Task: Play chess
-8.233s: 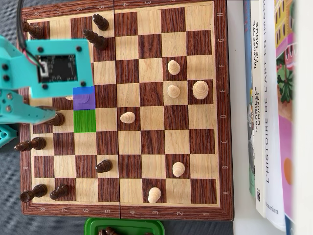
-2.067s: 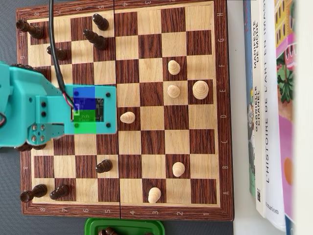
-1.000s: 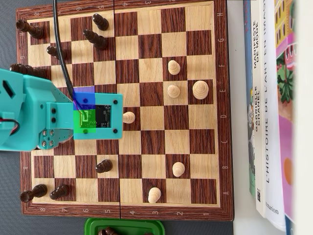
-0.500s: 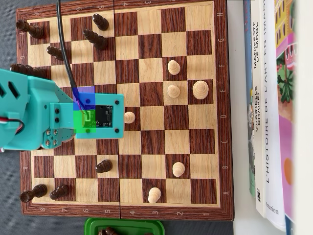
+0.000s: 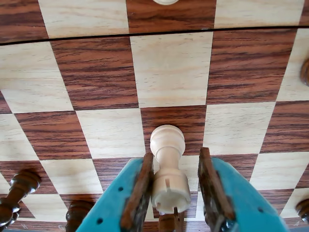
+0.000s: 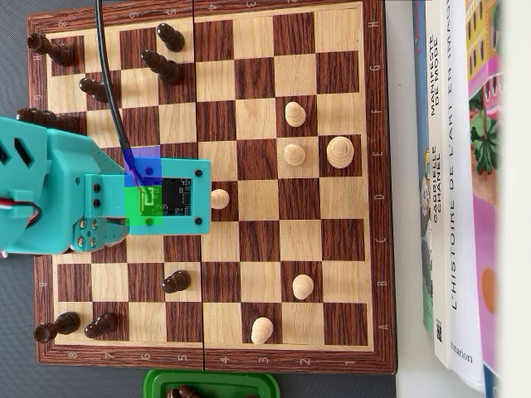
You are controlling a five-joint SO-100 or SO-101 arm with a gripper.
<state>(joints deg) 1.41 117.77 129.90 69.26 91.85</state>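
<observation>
Teal pincer (image 5: 176, 198) straddling a pale rook (image 5: 168, 169) low in my wrist view.

My jaws stand apart, one on each side of the rook; the left pad looks to touch its top, the right one stands just clear, so I am released, not clenched. Seen from overhead, my arm (image 6: 50, 195) reaches in from the left edge at mid-height, and the camera block covers the squares left of centre, with a pale pawn (image 6: 219, 199) peeking out at its right edge. On the chessboard (image 6: 274, 25) I count six pale pieces, the rook aside, spread over the right half. Eight dark pieces show clear along the left side. A green tray (image 6: 207, 383) sits at the bottom edge, books (image 6: 465, 191) at the right.
</observation>
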